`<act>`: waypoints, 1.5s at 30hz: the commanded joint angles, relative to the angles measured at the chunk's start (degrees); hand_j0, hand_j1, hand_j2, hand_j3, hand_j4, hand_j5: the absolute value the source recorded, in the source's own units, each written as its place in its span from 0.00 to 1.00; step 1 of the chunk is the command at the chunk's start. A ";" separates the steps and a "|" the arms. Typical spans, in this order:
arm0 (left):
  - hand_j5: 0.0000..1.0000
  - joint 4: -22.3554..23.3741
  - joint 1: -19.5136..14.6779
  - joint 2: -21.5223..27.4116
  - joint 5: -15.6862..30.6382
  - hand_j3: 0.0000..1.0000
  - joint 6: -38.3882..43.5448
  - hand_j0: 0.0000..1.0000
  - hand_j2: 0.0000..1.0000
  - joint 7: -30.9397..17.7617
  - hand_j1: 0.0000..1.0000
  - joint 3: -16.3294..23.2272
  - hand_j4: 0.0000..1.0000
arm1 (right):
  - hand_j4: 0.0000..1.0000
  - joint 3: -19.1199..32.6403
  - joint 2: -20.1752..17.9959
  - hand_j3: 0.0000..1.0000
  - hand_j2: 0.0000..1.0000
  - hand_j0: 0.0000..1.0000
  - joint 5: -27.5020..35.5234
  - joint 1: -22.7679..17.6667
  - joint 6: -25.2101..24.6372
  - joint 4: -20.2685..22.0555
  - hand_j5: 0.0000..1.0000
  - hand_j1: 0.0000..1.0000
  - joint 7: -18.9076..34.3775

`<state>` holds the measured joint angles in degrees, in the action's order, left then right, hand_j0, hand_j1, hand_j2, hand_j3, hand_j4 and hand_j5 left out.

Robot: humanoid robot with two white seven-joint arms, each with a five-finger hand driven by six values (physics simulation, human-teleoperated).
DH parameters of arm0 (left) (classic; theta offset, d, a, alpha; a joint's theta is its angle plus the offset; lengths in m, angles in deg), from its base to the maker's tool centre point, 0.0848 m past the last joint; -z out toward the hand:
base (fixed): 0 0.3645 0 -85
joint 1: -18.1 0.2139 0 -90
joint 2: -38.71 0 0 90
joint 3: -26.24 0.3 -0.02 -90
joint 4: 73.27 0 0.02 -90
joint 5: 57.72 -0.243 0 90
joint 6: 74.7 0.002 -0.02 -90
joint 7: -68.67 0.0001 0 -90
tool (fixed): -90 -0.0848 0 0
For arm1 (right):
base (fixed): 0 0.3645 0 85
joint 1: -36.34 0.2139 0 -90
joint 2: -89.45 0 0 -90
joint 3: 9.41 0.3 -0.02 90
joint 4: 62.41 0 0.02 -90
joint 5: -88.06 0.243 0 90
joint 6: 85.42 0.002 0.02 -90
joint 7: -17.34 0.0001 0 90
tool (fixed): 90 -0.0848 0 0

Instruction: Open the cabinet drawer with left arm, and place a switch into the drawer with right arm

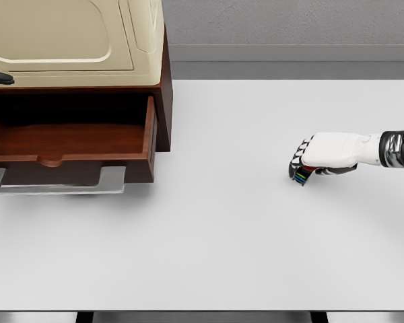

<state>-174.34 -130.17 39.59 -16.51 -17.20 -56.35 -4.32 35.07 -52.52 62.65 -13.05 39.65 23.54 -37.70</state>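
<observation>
White desk [202, 256], its near edge lying closest to the viewer. Toward the right edge, the right hand [326, 153] is reaching in from that side, fingers curled down over a small dark switch [301, 177] with coloured markings, grasping it where it is resting on the desk surface. At the far left corner, the wooden cabinet [163, 101] is standing with its drawer [74, 145] pulled open toward the near edge, the drawer's interior showing bare wood. A cream appliance [74, 40] is sitting on top of the cabinet. A dark shape at the far left edge is too small to identify.
</observation>
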 commanded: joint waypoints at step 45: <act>1.00 1.75 -0.44 0.26 -13.18 1.00 -2.50 1.00 1.00 0.02 1.00 2.87 1.00 | 0.19 -0.17 16.46 0.19 0.19 0.19 8.89 14.94 -0.07 -3.42 0.19 0.19 0.03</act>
<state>-172.60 -130.61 39.75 -30.13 -19.87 -56.35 -1.42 35.44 -36.34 70.95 2.50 39.76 19.27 -37.60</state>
